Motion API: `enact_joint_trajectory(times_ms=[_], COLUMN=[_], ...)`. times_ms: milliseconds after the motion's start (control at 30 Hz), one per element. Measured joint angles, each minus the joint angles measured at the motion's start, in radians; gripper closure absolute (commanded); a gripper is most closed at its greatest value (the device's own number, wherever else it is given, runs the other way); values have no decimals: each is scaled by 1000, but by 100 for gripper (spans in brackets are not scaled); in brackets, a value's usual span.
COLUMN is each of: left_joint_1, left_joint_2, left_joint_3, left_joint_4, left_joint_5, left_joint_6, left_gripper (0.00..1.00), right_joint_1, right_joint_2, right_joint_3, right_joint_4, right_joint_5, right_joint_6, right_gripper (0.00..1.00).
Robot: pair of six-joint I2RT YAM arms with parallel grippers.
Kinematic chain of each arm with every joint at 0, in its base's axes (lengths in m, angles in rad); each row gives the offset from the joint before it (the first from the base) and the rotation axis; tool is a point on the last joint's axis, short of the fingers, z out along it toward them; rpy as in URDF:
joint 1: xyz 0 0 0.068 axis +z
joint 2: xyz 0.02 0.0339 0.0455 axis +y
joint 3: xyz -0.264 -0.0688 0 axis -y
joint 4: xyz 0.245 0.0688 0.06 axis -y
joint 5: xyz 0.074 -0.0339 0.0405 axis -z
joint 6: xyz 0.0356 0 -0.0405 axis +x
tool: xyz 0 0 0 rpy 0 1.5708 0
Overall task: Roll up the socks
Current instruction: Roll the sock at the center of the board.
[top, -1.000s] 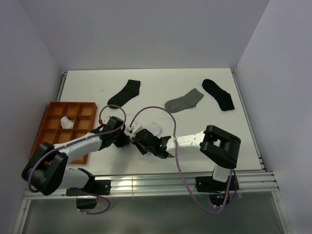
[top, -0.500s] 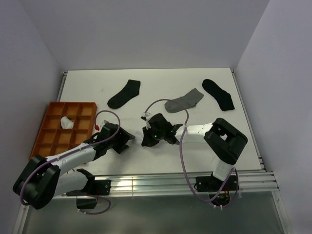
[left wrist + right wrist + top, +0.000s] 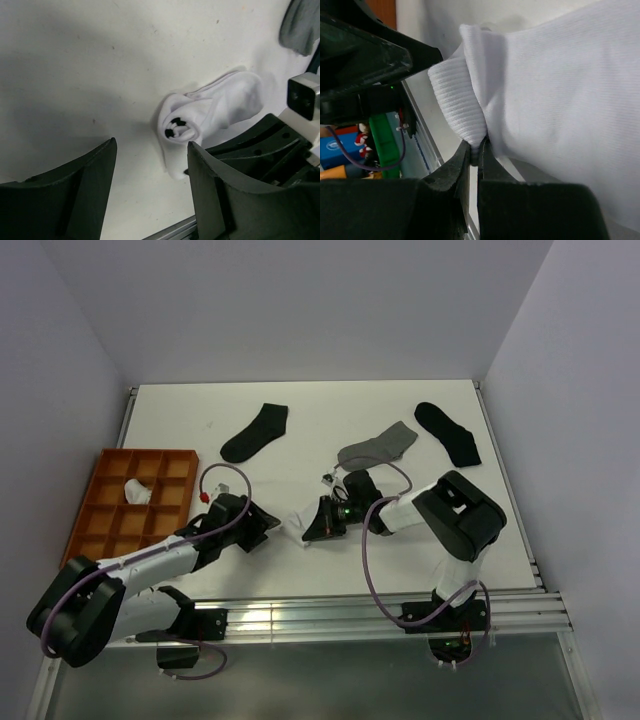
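Observation:
A white sock (image 3: 220,102) lies on the table, partly rolled, with black marks at the core of the roll (image 3: 176,128). My right gripper (image 3: 476,150) is shut on its ribbed cuff (image 3: 457,107). In the top view the right gripper (image 3: 310,524) reaches left, low over the table, to the sock (image 3: 297,520). My left gripper (image 3: 150,187) stands open just short of the roll, nothing between its fingers (image 3: 80,195). From above, the left gripper (image 3: 262,526) sits left of the sock. A grey sock (image 3: 378,448) lies flat behind.
Two black socks (image 3: 255,433) (image 3: 448,432) lie flat at the back of the table. An orange compartment tray (image 3: 110,525) at the left holds a small white bundle (image 3: 137,491). The table's metal front rail (image 3: 330,615) runs along the front edge.
My left gripper opened and let go of the white sock. The right arm swung its elbow back and right, keeping its pinch on the sock.

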State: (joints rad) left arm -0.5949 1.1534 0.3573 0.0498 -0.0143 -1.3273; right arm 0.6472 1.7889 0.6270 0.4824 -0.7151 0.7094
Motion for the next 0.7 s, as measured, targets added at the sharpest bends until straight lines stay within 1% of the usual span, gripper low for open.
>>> enact_joint_trajectory(times_ms=[300, 400, 467, 500, 533, 600, 700], left_joint_1=[-46, -60, -65, -66, -67, -68, -72], left_joint_2=[122, 148, 167, 175, 187, 202, 233], left_joint_3=[27, 42, 57, 63, 71, 80, 101], left_joint_4=[89, 100, 99, 98, 96, 98, 100], left_joint_5=[26, 26, 24, 24, 24, 24, 24], left_joint_6=[28, 37, 45, 50, 53, 58, 60], left_gripper=[39, 44, 50, 53, 61, 64, 64], right_joint_1=[-43, -53, -56, -58, -59, -59, -59], right_joint_2=[65, 78, 82, 83, 83, 83, 80], right_joint_3=[-17, -20, -20, -20, -20, -19, -11], right_joint_4=[103, 121, 127, 127, 127, 123, 101], right_joint_5=[-84, -100, -106, -106, -106, -106, -105], right_joint_6=[102, 122, 131, 133, 134, 133, 122], right_gripper=[100, 100, 100, 100, 99, 97, 94])
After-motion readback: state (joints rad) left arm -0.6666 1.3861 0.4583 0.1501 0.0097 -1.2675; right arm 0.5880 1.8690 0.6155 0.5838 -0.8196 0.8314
